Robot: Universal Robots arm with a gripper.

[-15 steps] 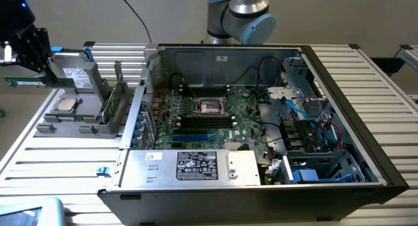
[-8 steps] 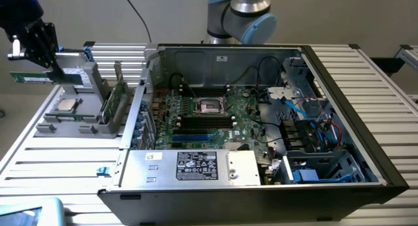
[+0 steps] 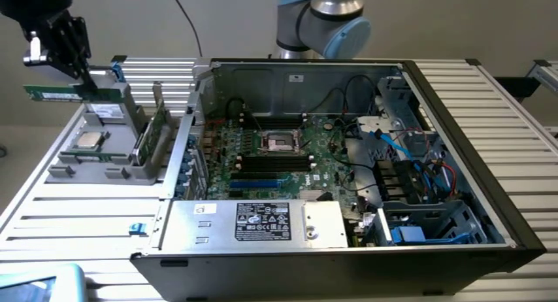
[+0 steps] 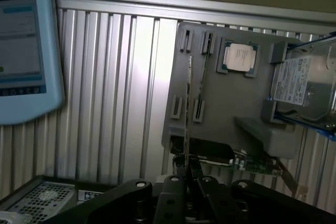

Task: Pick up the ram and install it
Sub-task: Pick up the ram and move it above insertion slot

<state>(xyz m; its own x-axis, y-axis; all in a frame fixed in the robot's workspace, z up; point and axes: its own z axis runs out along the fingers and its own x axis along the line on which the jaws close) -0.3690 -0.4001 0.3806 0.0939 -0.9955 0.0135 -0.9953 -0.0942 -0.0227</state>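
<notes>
My dark two-fingered gripper is at the upper left of the exterior view, its fingers pressed together on the ram, a long, thin green circuit-board stick with a small pale label. I pinch it near one end, and the rest of the stick reaches out level toward the exterior view's left edge. In the wrist view the ram appears edge-on as a thin line running out from between my fingertips.

Below the stick is a grey plastic parts holder resting on the ribbed aluminium table. It carries a square silver processor, a silver hard drive and a broader green expansion card standing on edge. I cannot tell whether the ram is fully clear of the holder.

The open black computer case fills the centre and right of the exterior view, well apart from the ram. Its green motherboard shows black memory slots near the middle of the frame.
</notes>
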